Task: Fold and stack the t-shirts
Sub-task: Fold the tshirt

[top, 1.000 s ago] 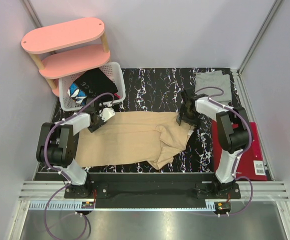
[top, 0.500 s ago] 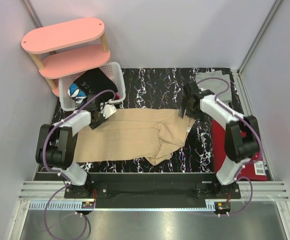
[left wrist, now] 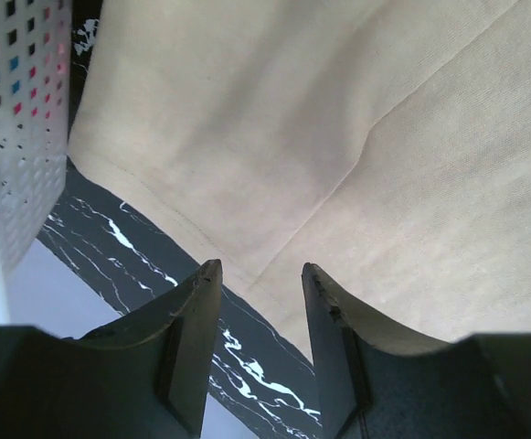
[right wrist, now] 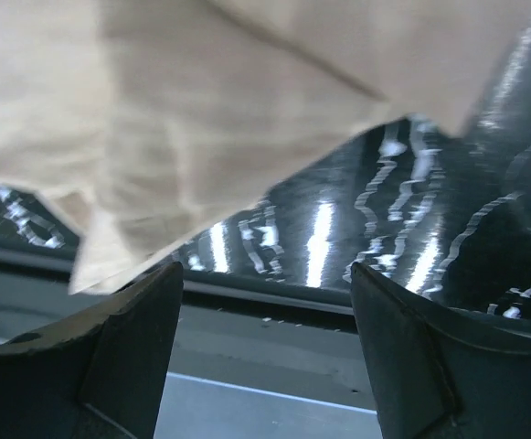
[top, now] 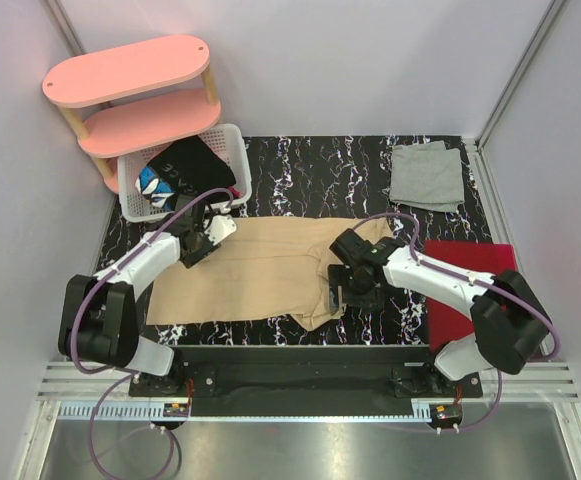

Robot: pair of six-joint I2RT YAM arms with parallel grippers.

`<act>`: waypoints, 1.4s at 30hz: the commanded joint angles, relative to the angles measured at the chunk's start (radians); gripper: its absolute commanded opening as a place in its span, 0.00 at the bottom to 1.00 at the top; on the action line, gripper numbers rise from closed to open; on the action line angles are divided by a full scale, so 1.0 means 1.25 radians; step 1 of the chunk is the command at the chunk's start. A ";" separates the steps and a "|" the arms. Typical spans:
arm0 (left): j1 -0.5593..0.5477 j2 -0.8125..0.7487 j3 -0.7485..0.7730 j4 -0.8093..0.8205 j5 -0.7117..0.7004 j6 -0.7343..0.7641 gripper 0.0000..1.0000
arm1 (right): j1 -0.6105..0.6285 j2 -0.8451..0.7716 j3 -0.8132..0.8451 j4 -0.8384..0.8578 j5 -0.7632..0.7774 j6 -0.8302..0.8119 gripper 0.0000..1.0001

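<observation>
The large tan t-shirt point(top: 260, 270) lies spread across the middle of the table, its right end bunched. The light grey t-shirt point(top: 427, 175) lies folded at the back right. My left gripper point(top: 208, 235) hovers open and empty over the tan shirt's back left edge; in the left wrist view the left gripper point(left wrist: 260, 274) frames the tan shirt's hem point(left wrist: 338, 137). My right gripper point(top: 338, 290) is wide open above the bunched right end. The right wrist view shows the right gripper point(right wrist: 265, 274) empty, below the tan cloth point(right wrist: 201, 110).
A white basket point(top: 232, 140) with dark clothes stands at the back left and shows in the left wrist view point(left wrist: 18, 137). A pink two-tier shelf point(top: 130, 70) stands behind it. The red folder point(top: 480, 260) lies at the right, partly under my right arm.
My right arm has swung from the shirt's back right corner forward to the bunched right end. That corner now lies on the table. My left gripper has risen slightly.
</observation>
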 commanded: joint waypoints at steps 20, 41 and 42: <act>-0.006 0.089 -0.065 0.091 -0.017 -0.009 0.45 | 0.128 0.184 0.203 -0.032 0.000 -0.023 0.30; -0.006 0.093 -0.122 0.143 -0.032 0.022 0.45 | 0.128 -0.098 0.066 -0.388 0.011 0.061 0.30; -0.006 0.092 -0.120 0.143 -0.031 0.022 0.45 | 0.128 -0.099 0.068 -0.396 0.018 0.047 0.34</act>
